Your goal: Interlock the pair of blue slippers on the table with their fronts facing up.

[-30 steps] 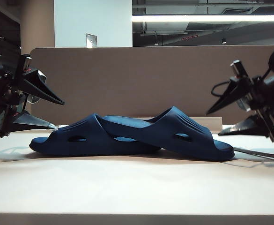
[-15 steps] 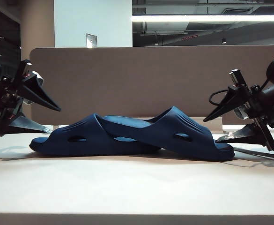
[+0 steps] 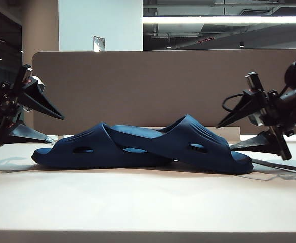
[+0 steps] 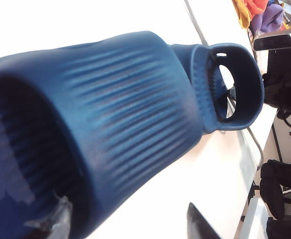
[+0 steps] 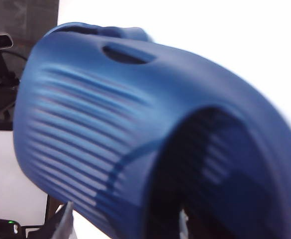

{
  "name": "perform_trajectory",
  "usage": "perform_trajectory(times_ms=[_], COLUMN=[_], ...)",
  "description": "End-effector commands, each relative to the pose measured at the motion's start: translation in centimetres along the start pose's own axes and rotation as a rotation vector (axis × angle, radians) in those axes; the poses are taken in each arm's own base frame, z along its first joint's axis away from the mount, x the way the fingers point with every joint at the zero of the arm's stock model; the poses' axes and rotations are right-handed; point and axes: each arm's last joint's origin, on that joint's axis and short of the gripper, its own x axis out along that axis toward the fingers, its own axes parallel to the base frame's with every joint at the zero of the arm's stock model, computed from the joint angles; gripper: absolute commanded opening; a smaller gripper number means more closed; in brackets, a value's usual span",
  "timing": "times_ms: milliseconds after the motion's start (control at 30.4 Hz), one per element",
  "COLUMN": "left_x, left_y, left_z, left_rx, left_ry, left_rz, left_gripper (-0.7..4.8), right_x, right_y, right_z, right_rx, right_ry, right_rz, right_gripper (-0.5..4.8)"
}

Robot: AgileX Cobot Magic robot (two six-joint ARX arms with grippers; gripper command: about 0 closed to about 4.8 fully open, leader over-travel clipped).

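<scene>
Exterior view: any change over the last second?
Both open grippers shifted slightly, holding nothing. The left gripper drew a little toward the left edge. The right gripper moved in toward the right slipper and its lower finger sank slightly. The pair of blue slippers stayed interlocked on the table, unmoved.

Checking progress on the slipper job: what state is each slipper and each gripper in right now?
Left slipper: sole down on the table, strap up.
Right slipper: heel end resting over the left one.
Left gripper: open, empty, beside the pair.
Right gripper: open, empty, beside the pair.
</scene>
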Motion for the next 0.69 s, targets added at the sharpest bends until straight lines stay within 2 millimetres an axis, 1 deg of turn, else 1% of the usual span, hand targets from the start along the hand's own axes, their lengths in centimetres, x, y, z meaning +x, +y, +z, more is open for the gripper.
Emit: perform_trajectory(times_ms=[33, 230, 329, 395, 428, 560, 626, 691], left_x=[0.0, 0.0, 0.0, 0.0, 0.1, 0.5, 0.9, 1.4], left_y=[-0.1, -0.1, -0.1, -0.1, -0.1, 0.2, 0.4, 0.7], left_z=[0.2, 0.2, 0.2, 0.2, 0.2, 0.1, -0.1, -0.3], left_rx=[0.015, 0.020, 0.019, 0.019, 0.020, 0.010, 0.001, -0.012], left_ry=[-0.008, -0.010, -0.009, -0.009, -0.008, 0.004, 0.015, 0.031], left_rz=[-0.008, -0.002, -0.002, -0.002, -0.002, -0.008, -0.011, -0.018], left_gripper=[2.99, 2.99, 2.99, 2.99, 2.99, 2.98, 2.95, 2.85], right_x=[0.5, 1.9, 2.2, 2.3, 2.3, 2.3, 2.3, 2.3], right_y=[0.4, -0.2, -0.6, -0.7, -0.7, -0.5, -0.5, -0.4], right_z=[0.1, -0.1, -0.2, -0.2, -0.2, 0.0, 0.1, 0.2], right_rx=[-0.022, -0.001, 0.005, 0.000, -0.004, -0.013, -0.018, -0.021], right_ry=[0.007, 0.037, 0.045, 0.043, 0.041, 0.036, 0.031, 0.032], right_rz=[0.027, 0.044, 0.042, 0.045, 0.046, 0.069, 0.073, 0.080], right_gripper=[2.64, 2.56, 1.87, 1.52, 1.43, 1.40, 1.06, 0.86])
